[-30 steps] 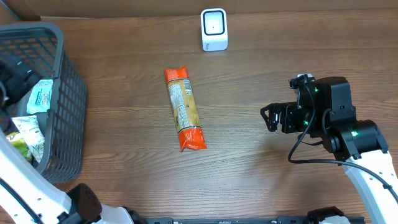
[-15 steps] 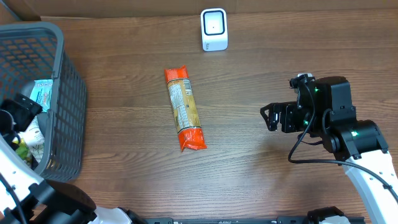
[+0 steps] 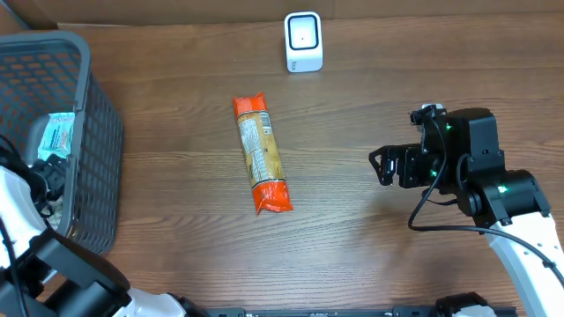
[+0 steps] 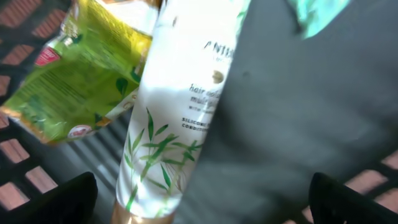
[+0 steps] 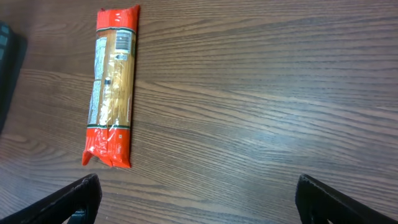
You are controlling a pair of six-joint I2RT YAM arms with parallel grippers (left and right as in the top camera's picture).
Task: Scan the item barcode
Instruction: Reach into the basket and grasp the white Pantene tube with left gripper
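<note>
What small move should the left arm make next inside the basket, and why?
Probably lower the left end effector a little and close it on the white tube. It is open, and the tube lies right under it in the basket, beside a green packet, so this item seems the easiest to take to the scanner.

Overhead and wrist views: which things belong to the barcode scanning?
For the job: pasta packet, white scanner, right gripper (open, empty).
Also for the job: grey basket, with the white bottle and green packet inside it.
</note>
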